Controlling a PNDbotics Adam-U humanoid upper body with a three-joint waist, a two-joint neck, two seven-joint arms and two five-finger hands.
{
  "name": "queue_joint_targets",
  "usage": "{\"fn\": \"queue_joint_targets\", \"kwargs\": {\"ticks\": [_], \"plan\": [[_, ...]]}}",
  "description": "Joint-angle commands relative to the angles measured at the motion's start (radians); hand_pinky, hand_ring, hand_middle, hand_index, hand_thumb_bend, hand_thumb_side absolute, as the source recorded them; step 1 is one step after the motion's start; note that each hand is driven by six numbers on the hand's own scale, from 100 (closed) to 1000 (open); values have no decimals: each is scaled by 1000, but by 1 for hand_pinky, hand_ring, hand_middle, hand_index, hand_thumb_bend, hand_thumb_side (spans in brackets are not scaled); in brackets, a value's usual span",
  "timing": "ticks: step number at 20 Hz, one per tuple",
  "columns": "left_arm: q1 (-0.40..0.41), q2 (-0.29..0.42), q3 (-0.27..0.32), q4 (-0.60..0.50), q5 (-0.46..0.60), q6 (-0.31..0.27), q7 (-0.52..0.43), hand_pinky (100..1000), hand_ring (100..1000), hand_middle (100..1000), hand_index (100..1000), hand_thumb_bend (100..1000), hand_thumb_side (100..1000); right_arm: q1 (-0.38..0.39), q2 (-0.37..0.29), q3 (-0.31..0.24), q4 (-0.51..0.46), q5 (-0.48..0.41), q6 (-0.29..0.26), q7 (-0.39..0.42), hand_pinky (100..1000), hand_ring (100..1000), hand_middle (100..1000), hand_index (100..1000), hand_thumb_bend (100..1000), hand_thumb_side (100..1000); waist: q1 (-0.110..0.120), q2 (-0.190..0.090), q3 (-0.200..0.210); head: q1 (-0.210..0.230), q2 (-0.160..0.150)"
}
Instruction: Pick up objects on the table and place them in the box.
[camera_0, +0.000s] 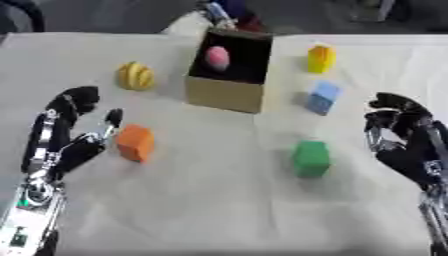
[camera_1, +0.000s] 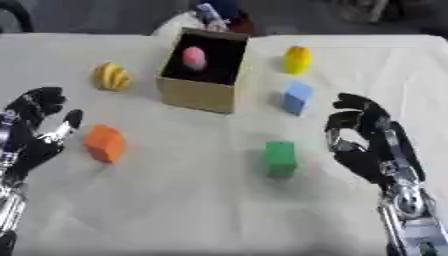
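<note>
Box: brown cardboard, open at the top, standing on the table toward the far middle.
Inside the box: one pink rounded object, lying against the dark interior — nothing else shows in there.
Orange block: on the table at front left, just beside the left hand's thumb, apart from it by a small gap.
Left hand: comes in from the lower left, fingers up and loosely curved, holding nothing.
Green block: at front right, between the box and the right hand, near the hand but not touching.
Right hand: rises from the lower right, fingers bent forward at the tips, empty — palm toward the green block.
Blue block: right of the box, farther back than the green one.
Yellow block: behind the blue one, near the far right.
Yellow striped round object: left of the box, well beyond the left hand.
</note>
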Motion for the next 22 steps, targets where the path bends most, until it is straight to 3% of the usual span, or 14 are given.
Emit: {"fn": "queue_joint_targets", "kwargs": {"ticks": [1, 4, 8, 15, 22], "plan": [[-18, 45, 6, -20, -4, -3, -14, 831, 784, 741, 730, 482, 263, -9, -8, -6, -11, -6, -4, 0, 700, 688, 706, 808, 100, 168, 12, -21, -1, -1, 5], [-36, 118, 0, -25, -15, -7, -44, 834, 788, 750, 751, 502, 270, -9, -10, -5, -11, -6, -4, 1, 700, 688, 706, 808, 100, 167, 13, -22, -3, 0, 5], [-91, 275, -28, -24, -71, -23, -142, 841, 799, 766, 793, 519, 265, -6, -16, -4, -10, -4, -4, 2, 700, 689, 706, 812, 100, 167, 17, -27, -3, -1, 5], [-241, 532, -143, 46, -183, -91, -420, 850, 823, 803, 842, 544, 222, 1, -25, 0, -7, -3, -3, 6, 700, 689, 705, 813, 100, 166, 22, -38, -8, 3, 5], [-397, 630, -252, 97, -345, -157, -683, 850, 836, 824, 862, 590, 195, 7, -30, 3, -5, -3, -3, 9, 699, 688, 705, 813, 100, 165, 24, -46, -16, 3, 5]]}}
